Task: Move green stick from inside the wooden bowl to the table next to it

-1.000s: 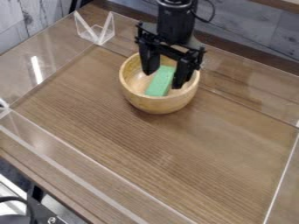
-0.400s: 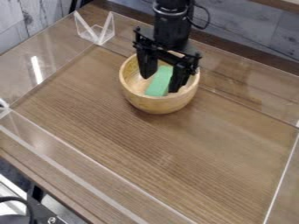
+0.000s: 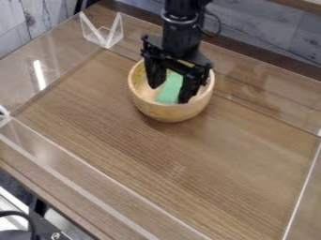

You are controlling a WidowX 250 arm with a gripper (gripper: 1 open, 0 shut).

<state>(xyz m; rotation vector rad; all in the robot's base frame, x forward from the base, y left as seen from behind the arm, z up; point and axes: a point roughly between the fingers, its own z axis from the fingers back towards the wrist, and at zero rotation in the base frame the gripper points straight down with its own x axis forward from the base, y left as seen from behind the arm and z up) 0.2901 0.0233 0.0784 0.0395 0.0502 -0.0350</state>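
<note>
The wooden bowl (image 3: 172, 106) sits on the brown table (image 3: 163, 169), toward the back centre. Inside it lies the green stick (image 3: 168, 91), leaning against the inner wall. My black gripper (image 3: 175, 87) points straight down into the bowl, open, with one finger (image 3: 153, 75) left of the stick and the other on its right. The jaws straddle the stick without closing on it. The lower fingertips are hidden behind the bowl's rim, so I cannot tell whether they touch the stick.
Low clear acrylic walls (image 3: 56, 155) edge the table on all sides. A folded clear acrylic piece (image 3: 98, 31) stands at the back left. Bare tabletop lies in front of and to either side of the bowl.
The gripper has sunk slightly deeper into the bowl and shifted a little left, still open around the stick. The bowl and the stick have not moved.
</note>
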